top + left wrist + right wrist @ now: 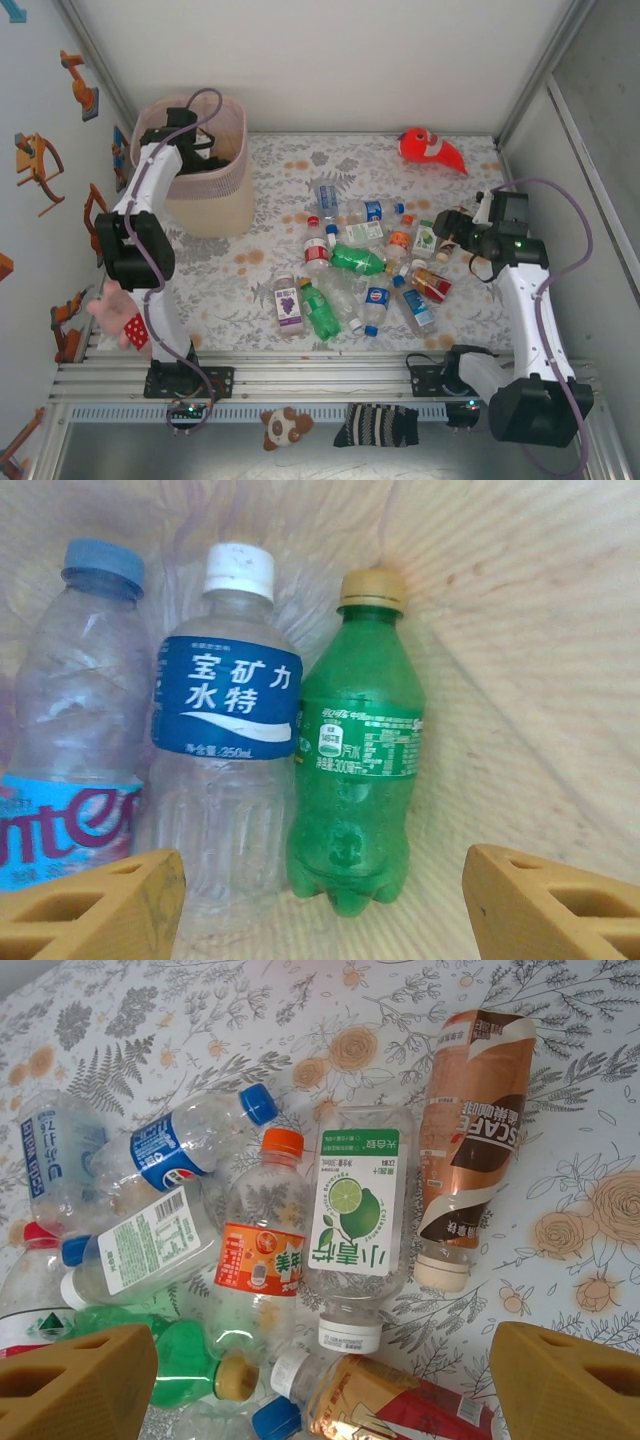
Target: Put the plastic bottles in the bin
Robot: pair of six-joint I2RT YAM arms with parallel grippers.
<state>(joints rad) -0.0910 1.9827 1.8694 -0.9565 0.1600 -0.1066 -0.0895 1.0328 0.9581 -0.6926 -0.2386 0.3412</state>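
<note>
Top external view: the surface [250, 300], covered in a flower-print cloth, carries the bin, the bottles and the fish plush.
Bin [225, 205]: pale pink, standing at the far left corner of the surface.
Left arm [140, 200]: rises from the near edge and bends over the bin's rim, with its end down inside.
Right arm [525, 300]: runs along the right edge, with its end above the right side of the heap.
Plastic bottles [360, 265]: a loose heap lying flat from the middle of the surface toward the right edge, many touching or overlapping.
Fish plush [432, 150]: red-orange, near the far edge toward the right corner, apart from the heap.
Inside the bin, left wrist view: three bottles side by side. They are a blue-capped clear bottle [85, 690], a white-capped bottle [225, 710] with a blue label, and a green bottle [355, 760] with a gold cap.
Left fingers [100, 905]: spread wide, gripping nothing, with the green bottle lying free beyond them.
Under the right wrist: a brown coffee bottle [470, 1130], a lime-label bottle [355, 1220] and an orange-capped bottle [265, 1250] lie close together.
Right fingers [80, 1385]: spread wide above these bottles, holding nothing.
</note>
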